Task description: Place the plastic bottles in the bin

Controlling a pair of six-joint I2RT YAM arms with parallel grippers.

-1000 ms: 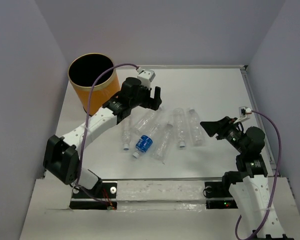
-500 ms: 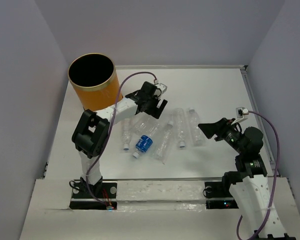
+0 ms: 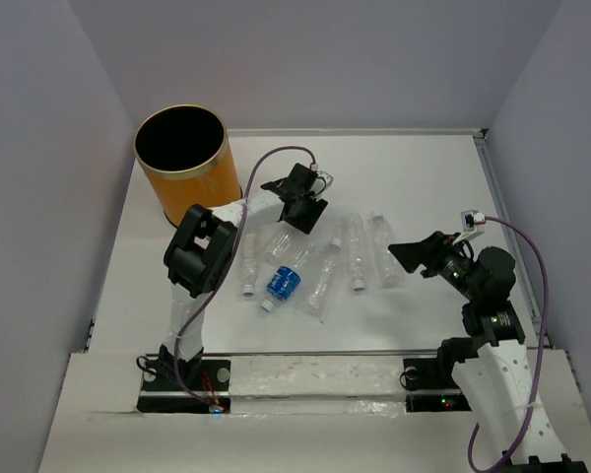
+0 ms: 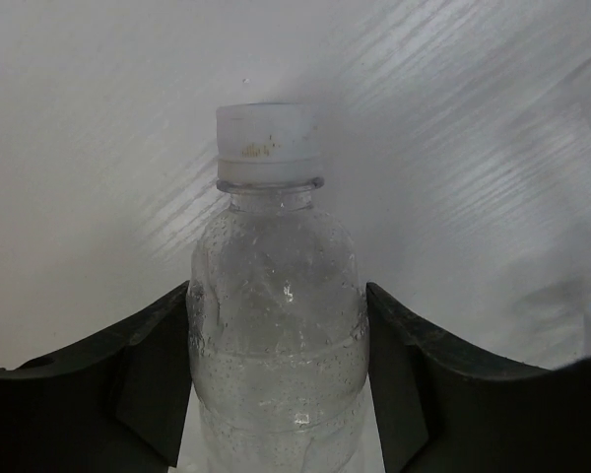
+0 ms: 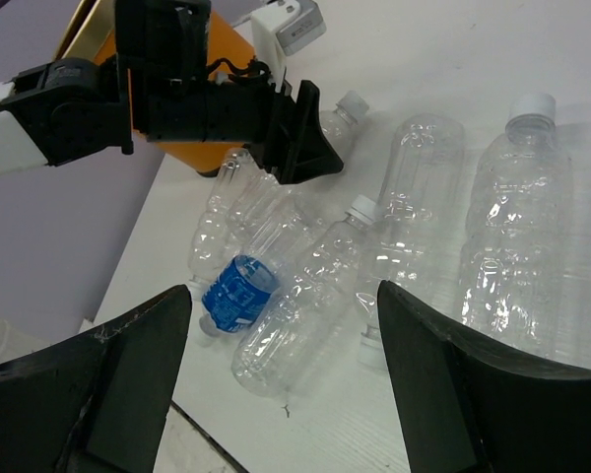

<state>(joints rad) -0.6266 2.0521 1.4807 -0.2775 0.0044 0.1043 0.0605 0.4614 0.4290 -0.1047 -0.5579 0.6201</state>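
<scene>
My left gripper [image 4: 278, 292] is shut on a clear plastic bottle [image 4: 279, 335] with a white cap [image 4: 267, 145]; both pads press its sides just below the shoulder. From above, that gripper [image 3: 305, 209] sits low at the back left of the bottle cluster, right of the orange bin [image 3: 199, 185]. Several more clear bottles [image 3: 355, 251] lie on the table, one with a blue label [image 3: 284, 283]. My right gripper [image 5: 284, 291] hangs open above the cluster's right side, nothing between its fingers, looking down on the blue-labelled bottle [image 5: 238, 293].
The white table [image 3: 414, 168] is walled in by grey panels on three sides. The bin stands at the back left corner. A purple cable [image 3: 266, 163] loops over the left arm. A metal rail [image 3: 315, 355] runs along the near edge.
My left arm folded in and lowered its gripper onto the rear bottle, then the jaws closed on it. The right gripper edged slightly left and opened a little.
</scene>
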